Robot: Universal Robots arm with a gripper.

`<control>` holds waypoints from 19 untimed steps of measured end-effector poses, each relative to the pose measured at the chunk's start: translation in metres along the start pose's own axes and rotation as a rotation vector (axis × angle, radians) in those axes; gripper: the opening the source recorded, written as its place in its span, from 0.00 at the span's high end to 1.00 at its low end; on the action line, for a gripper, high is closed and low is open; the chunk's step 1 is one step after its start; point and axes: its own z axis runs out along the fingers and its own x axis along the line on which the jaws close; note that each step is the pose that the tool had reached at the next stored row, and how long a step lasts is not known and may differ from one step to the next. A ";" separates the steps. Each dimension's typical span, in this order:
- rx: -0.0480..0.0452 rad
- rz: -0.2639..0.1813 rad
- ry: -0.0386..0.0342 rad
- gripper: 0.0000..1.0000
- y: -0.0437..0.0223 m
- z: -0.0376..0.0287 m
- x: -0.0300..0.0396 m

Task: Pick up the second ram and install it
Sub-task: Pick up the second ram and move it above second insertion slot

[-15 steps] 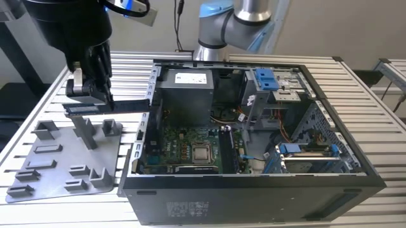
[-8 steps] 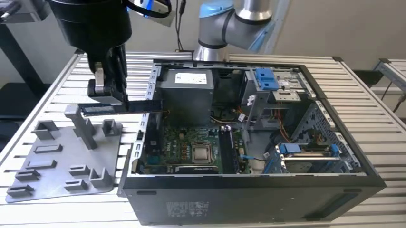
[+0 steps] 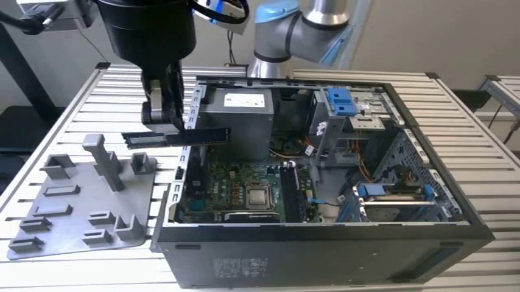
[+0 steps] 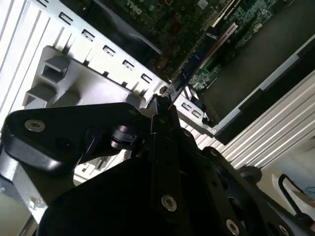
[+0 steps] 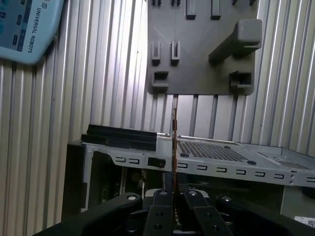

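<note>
Exterior view: a white slatted metal table (image 3: 488, 158) stands before a pale wall, and the corner of a second slatted table (image 3: 505, 91) shows at the exterior view's right. On the table lie one black computer case (image 3: 325, 258), on its side with its panel off so the green motherboard (image 3: 243, 182) is exposed, and one grey plastic holder tray (image 3: 73, 207) with upright posts, just beside the case on the exterior view's left. Inside the case are two blue plastic brackets, one near the back and one near the front. One silver and blue robot arm (image 3: 313, 24) rises behind the case; its top is cut off by the frame. The black gripper (image 3: 167, 121) is clamped on one thin, flat, dark memory stick (image 3: 203, 135), held level in the air above the left wall of the case, between tray and motherboard. The fingers (image 3: 154, 112) cover part of the stick. In the first wrist view the memory stick (image 5: 174, 128) appears edge-on as a thin line over the case wall (image 5: 221, 152), with the tray (image 5: 197, 49) beyond and a pale blue handheld controller (image 5: 22, 29) cut off at the corner. Whether any motherboard slot is filled cannot be made out.
</note>
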 end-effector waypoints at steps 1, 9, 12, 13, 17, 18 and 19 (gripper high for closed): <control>0.0000 0.000 -0.0001 0.85 -0.0031 0.0000 0.0003; 0.0000 0.000 0.0000 0.85 -0.0287 -0.0002 0.0025; 0.0000 0.000 0.0000 0.85 -0.0384 -0.0002 0.0033; 0.0000 0.000 0.0000 0.85 -0.0417 -0.0003 0.0036; 0.0002 0.011 -0.0001 0.85 -0.0491 -0.0003 0.0043; 0.0003 0.017 -0.0002 0.85 -0.0499 -0.0002 0.0044; 0.0004 0.023 -0.0002 0.85 -0.0506 -0.0002 0.0045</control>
